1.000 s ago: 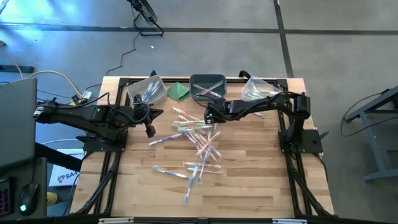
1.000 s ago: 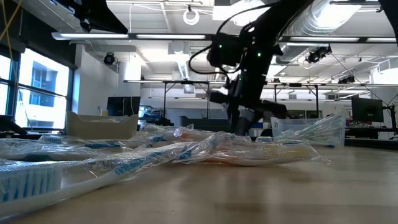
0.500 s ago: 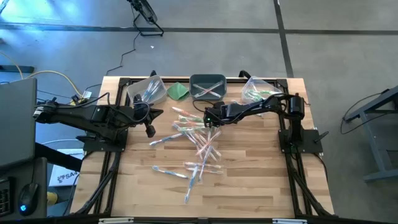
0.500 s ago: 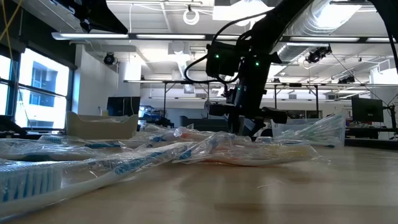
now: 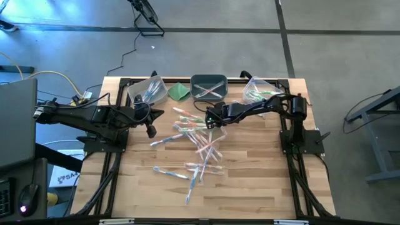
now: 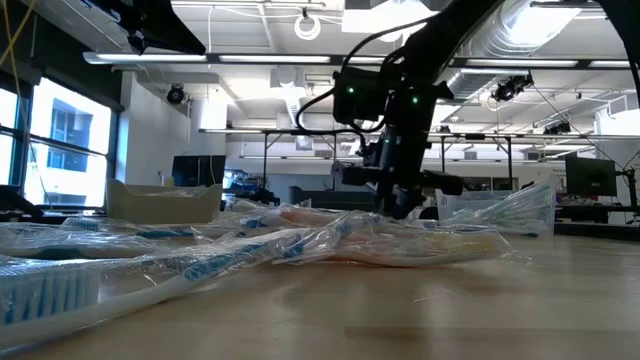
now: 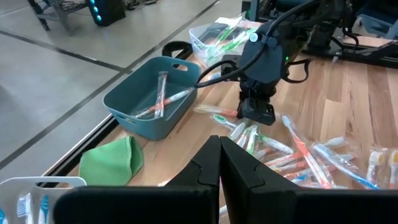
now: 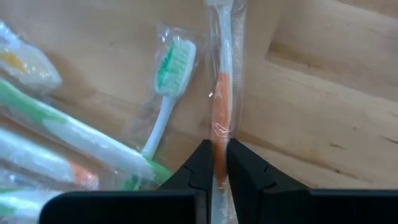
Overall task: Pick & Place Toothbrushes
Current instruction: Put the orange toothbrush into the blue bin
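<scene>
The right gripper (image 8: pixel 216 163) is down at the far edge of the pile, and its two fingers are pinched on a wrapped toothbrush with an orange handle (image 8: pixel 220 118). The grip is on the handle, through the clear wrapper. From above, the right gripper (image 5: pixel 210 119) sits just in front of the teal bin (image 5: pixel 209 87), which stands at the far side of the table (image 5: pixel 262 181) and already has a few brushes inside.

I think the main risk is the wrapper: the plastic film is smooth, so the brush may slide or turn between the fingers when the arm lifts. A green-bristled toothbrush (image 8: pixel 166 93) lies just beside the held one, and its wrapper seems to overlap it. It may be dragged up together and then fall.

The rest of the toothbrushes (image 5: pixel 199 150) lie scattered from the middle of the table toward the near side. Clear bins at the far left (image 5: pixel 149 90) and far right (image 5: pixel 257 92) hold more.

The left gripper (image 7: pixel 219 168) is closed on nothing and waits at the left side of the table. A folded green cloth (image 5: pixel 180 92) lies between the left clear bin and the teal bin.

I cannot read any brand, label or writing on the wrappers or bins
</scene>
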Tool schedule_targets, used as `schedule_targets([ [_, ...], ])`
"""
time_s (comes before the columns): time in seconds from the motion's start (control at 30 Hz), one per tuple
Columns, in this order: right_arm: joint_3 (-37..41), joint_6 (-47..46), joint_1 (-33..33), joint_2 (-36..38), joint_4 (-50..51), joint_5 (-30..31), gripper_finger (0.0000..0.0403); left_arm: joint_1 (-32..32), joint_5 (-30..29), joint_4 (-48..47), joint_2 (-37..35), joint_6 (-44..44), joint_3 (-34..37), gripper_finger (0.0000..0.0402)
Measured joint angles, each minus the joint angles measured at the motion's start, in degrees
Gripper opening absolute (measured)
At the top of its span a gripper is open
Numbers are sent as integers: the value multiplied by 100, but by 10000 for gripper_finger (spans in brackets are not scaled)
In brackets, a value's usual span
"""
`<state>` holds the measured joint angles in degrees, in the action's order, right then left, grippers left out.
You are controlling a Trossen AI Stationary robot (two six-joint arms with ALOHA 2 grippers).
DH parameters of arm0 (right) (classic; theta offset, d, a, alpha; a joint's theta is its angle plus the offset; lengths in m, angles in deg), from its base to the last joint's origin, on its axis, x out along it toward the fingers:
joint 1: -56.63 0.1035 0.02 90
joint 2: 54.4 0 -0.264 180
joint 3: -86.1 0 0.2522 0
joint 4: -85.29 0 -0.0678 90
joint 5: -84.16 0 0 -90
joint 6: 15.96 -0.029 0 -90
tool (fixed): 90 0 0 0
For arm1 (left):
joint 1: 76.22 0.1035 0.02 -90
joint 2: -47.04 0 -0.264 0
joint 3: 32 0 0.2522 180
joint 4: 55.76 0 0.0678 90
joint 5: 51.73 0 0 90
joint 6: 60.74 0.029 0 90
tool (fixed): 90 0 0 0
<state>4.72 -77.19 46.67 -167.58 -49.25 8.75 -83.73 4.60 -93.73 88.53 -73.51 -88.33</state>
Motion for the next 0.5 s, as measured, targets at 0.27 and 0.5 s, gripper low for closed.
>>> schedule_targets([
  [0.27,1,143,69,14,141,-126,22,-1,0,0,0,-1,0,0],
  [0.5,32,295,143,243,277,-165,15,-1,0,0,1,8,0,0],
])
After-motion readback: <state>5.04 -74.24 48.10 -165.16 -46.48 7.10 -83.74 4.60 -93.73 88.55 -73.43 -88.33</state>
